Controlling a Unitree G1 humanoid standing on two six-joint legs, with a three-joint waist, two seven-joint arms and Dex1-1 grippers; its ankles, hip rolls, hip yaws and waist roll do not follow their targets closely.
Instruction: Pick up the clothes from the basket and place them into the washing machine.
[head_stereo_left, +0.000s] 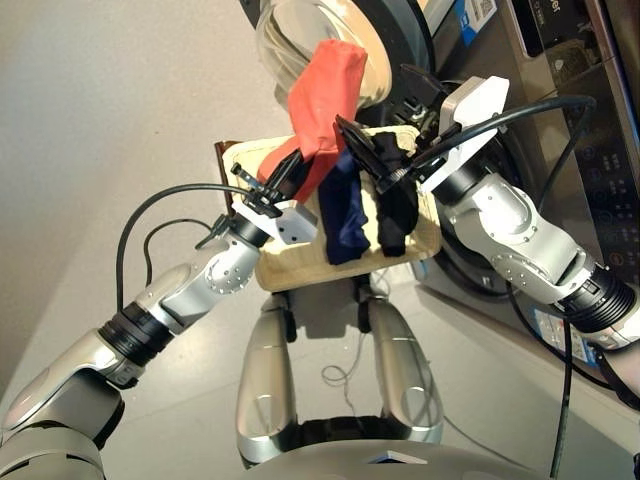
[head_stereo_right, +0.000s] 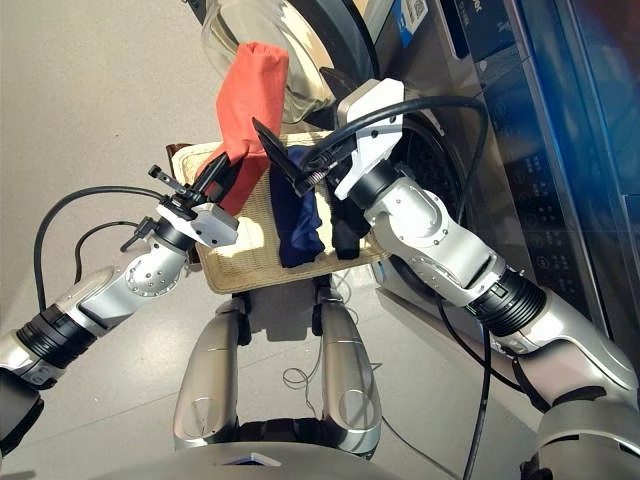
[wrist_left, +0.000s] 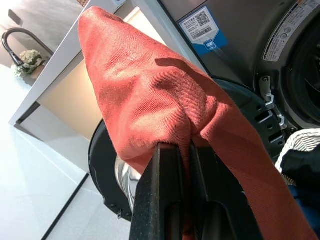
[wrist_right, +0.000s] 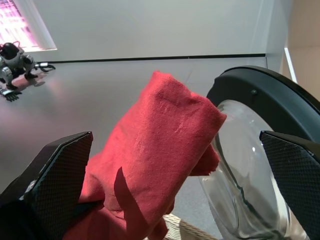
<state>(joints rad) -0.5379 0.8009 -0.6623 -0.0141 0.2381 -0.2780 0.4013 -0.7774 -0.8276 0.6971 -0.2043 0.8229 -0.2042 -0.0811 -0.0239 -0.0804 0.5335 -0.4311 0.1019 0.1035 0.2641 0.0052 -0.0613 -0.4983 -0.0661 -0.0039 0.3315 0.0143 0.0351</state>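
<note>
While the left gripper (wrist_left: 182, 150) pinches a soft coral-red cloth roll (head_stereo_left: 325, 95), right gripper (wrist_right: 175, 165) spread wide, navy blue roll (head_stereo_left: 345, 215) and black roll (head_stereo_left: 397, 205) lying in the cream woven wicker basket (head_stereo_left: 290, 268).

Silver-grey jointed arms, black cables, white wrist housings, black textured fingers (wrist_right: 60, 175).

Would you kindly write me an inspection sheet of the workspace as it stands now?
Surface: pale floor; white basket resting between the arms.
Job's things: red garment lifted upright above the basket; blue garment and black garment lying in the basket; washing machine with its door open.
Clutter: nothing seen.
Grippers: left gripper shut on the red garment; right gripper open, fingers apart, beside the red garment.
Cables: black cables loop along both arms.
Surroundings: small legged robot far off on the floor.
</note>
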